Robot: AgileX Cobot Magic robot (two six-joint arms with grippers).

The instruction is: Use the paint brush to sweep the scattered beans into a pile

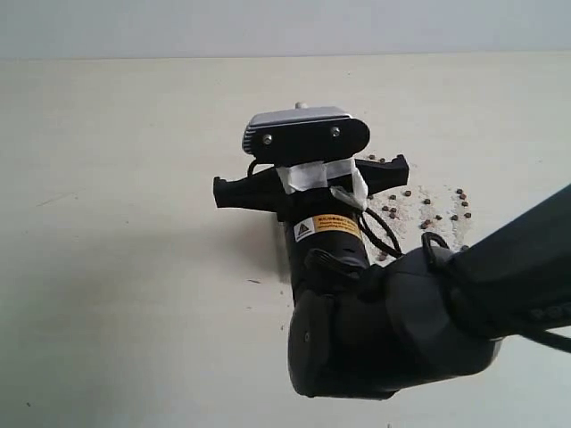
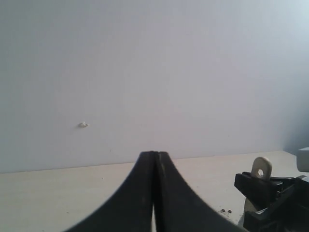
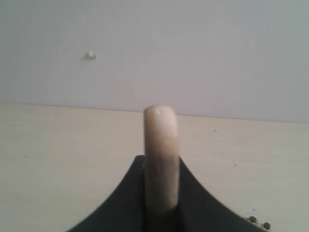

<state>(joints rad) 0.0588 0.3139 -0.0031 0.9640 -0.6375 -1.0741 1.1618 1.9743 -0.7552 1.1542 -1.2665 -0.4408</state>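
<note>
My right gripper (image 3: 161, 163) is shut on the cream handle of the paint brush (image 3: 161, 140), which stands up between the two black fingers. From the left wrist view the handle's end with its hole (image 2: 261, 169) pokes out above the right gripper's black body. The bristles and metal band are hidden. The beans (image 1: 430, 210) lie scattered with pale grit on the table just right of the right arm's wrist (image 1: 308, 192); a few beans (image 3: 258, 223) show beside the jaws. My left gripper (image 2: 155, 154) is shut with nothing in it, and it is out of the exterior view.
The pale tabletop (image 1: 134, 267) runs wide to the left and front of the right arm. A plain light wall (image 1: 285, 27) closes off the far edge. A thin dark sliver (image 1: 254, 282) lies left of the arm.
</note>
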